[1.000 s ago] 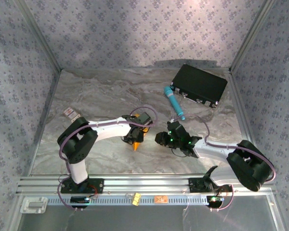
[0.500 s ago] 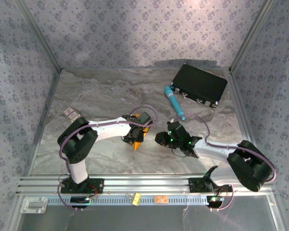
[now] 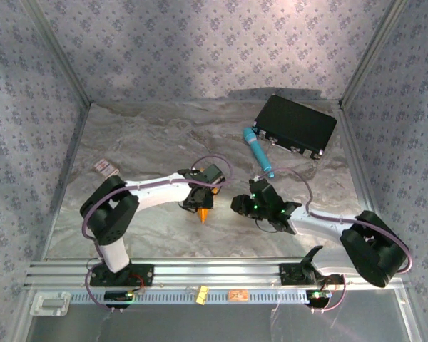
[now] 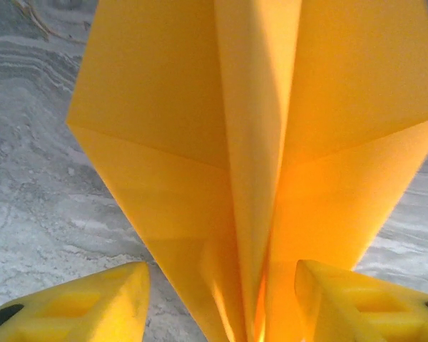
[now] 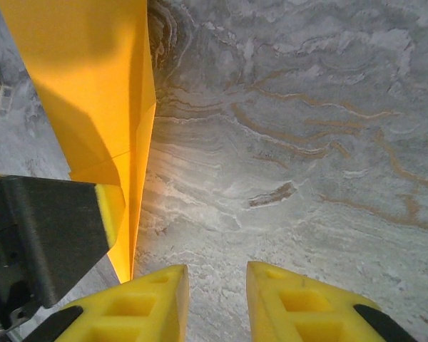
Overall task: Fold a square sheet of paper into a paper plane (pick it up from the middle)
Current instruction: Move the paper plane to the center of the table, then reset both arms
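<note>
- Left gripper (image 4: 221,271) is straddling the orange paper plane (image 4: 257,128), jaws spread, one finger clear of the paper.
- Plane's nose is pointing toward the arm bases.
- Right gripper (image 5: 216,274) is hovering beside it over the marble table (image 5: 307,142), jaws narrowly parted, empty.

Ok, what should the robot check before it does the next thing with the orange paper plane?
1. Fold of the paper plane: ok, pointed with a centre crease.
2. Grip of the left pincer on it: not ok; the jaws stand apart, one finger off the paper.
3. Nothing in the right pincer: ok.
4. Gap between right pincer and plane: ok.
5. Plane resting on the table: cannot tell.
6. The teal cylinder out of the way: ok.
</note>
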`<action>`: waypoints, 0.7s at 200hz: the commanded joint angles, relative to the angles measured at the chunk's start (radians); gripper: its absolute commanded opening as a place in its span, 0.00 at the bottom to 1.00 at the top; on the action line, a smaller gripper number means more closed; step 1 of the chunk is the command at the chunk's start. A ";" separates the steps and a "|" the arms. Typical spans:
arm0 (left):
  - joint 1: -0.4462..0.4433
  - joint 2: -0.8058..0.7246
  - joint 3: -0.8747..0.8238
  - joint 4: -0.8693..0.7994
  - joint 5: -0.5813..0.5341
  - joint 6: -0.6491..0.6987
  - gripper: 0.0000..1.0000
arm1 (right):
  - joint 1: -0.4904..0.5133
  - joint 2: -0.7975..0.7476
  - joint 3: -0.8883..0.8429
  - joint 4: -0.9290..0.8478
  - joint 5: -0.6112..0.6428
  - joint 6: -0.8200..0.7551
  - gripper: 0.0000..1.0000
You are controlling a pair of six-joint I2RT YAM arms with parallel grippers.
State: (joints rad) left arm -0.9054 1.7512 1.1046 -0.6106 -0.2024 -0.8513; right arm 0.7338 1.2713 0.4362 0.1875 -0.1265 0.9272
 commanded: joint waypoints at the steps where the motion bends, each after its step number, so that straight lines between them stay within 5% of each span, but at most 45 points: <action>1: -0.009 -0.056 0.030 -0.034 -0.007 -0.013 0.57 | -0.010 -0.025 0.014 -0.050 0.021 -0.021 0.29; 55: -0.008 -0.181 0.004 -0.046 -0.063 0.003 0.62 | -0.037 -0.081 0.039 -0.127 0.037 -0.062 0.29; 76: 0.005 -0.282 -0.040 -0.022 -0.133 0.048 0.70 | -0.045 -0.153 0.074 -0.220 0.113 -0.130 0.31; 100: 0.075 -0.418 -0.122 0.023 -0.200 0.108 0.99 | -0.055 -0.271 0.155 -0.408 0.311 -0.228 0.61; 117: 0.176 -0.514 -0.201 0.064 -0.201 0.144 1.00 | -0.080 -0.333 0.203 -0.522 0.467 -0.291 0.76; 140: 0.322 -0.609 -0.292 0.115 -0.218 0.211 1.00 | -0.157 -0.367 0.216 -0.550 0.672 -0.431 0.79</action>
State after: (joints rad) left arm -0.6987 1.2144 0.8894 -0.5453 -0.3603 -0.7345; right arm 0.6388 0.9318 0.6296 -0.2180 0.2443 0.6632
